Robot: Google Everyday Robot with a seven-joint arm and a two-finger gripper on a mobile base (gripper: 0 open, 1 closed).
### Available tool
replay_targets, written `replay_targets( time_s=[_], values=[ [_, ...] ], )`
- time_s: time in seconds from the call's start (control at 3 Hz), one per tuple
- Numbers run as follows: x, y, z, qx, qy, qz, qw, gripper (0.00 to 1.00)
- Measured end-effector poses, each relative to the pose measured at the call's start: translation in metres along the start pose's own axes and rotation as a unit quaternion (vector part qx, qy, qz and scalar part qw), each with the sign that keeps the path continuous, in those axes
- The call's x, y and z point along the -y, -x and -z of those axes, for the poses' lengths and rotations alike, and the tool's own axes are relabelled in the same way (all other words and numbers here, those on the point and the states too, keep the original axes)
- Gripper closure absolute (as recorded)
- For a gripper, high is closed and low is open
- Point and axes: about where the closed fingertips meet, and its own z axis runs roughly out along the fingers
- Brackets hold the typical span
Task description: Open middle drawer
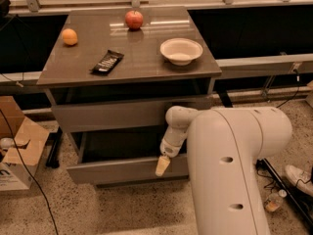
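The middle drawer has a flat grey-brown front and stands pulled out toward me, with its dark inside showing behind the front. My gripper is at the right part of that front's top edge, its cream tip hanging over the front face. My white arm covers the drawer's right end. The top drawer sits above, pushed further in. The lowest drawer is hidden under the open one.
The cabinet top holds a red apple, an orange, a black snack bar and a white bowl. A cardboard box stands on the floor at left. Cables and a small bottle lie at right.
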Motion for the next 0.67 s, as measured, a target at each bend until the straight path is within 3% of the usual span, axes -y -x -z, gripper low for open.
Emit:
replay_targets(
  time_s=[0.33, 0.67],
  values=[
    [-0.0329, -0.0113, -0.0090, -0.044, 0.021, 0.007, 0.9988, 0.64],
    [-0.0321, -0.0112, -0.0088, -0.044, 0.021, 0.007, 0.9988, 0.60]
  ],
)
